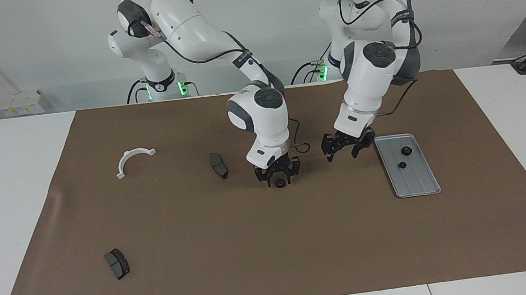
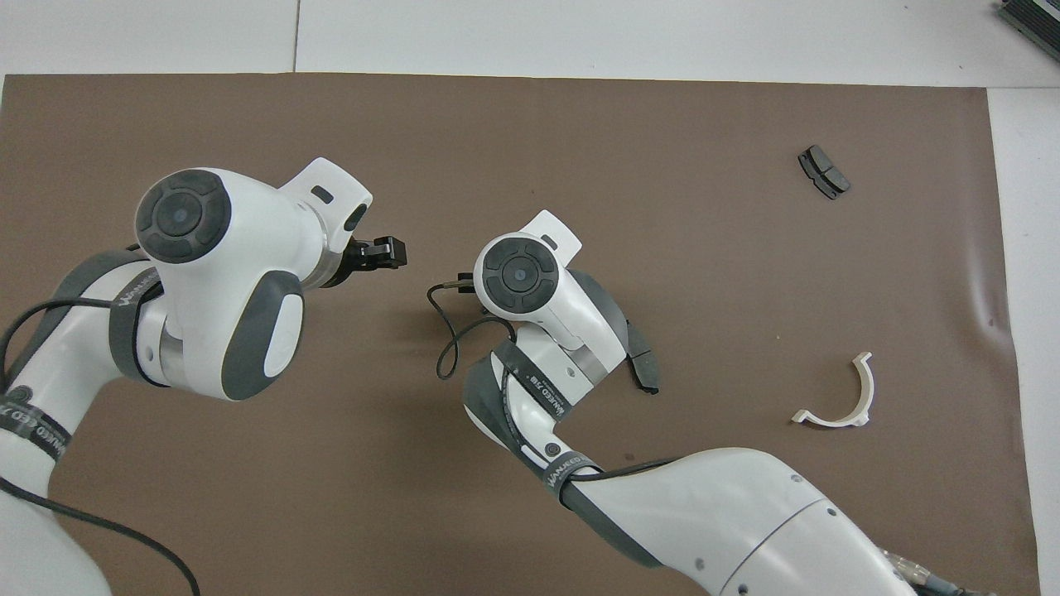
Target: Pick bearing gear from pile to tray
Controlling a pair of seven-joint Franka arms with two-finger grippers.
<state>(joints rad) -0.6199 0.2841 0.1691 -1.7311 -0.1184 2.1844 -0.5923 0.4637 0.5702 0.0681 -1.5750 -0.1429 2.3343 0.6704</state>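
The silver tray (image 1: 423,184) lies toward the left arm's end of the brown mat and holds two black gears (image 1: 405,151) (image 1: 402,165). My left gripper (image 1: 343,153) hangs open and empty just beside the tray, on the side toward the mat's middle. Its arm hides the tray in the overhead view. My right gripper (image 1: 278,177) is low over the mat's middle, open, with one small black gear (image 1: 279,183) between its fingertips at mat level. Of the pile, a white half-ring bracket (image 1: 133,160) and two dark pad blocks (image 1: 219,165) (image 1: 117,263) lie toward the right arm's end.
In the overhead view the bracket (image 2: 840,397), one pad block (image 2: 823,171) and the other pad block (image 2: 644,368) beside the right wrist show. A black cable (image 2: 447,331) loops off that wrist. Bare brown mat (image 1: 274,254) fills the part farthest from the robots.
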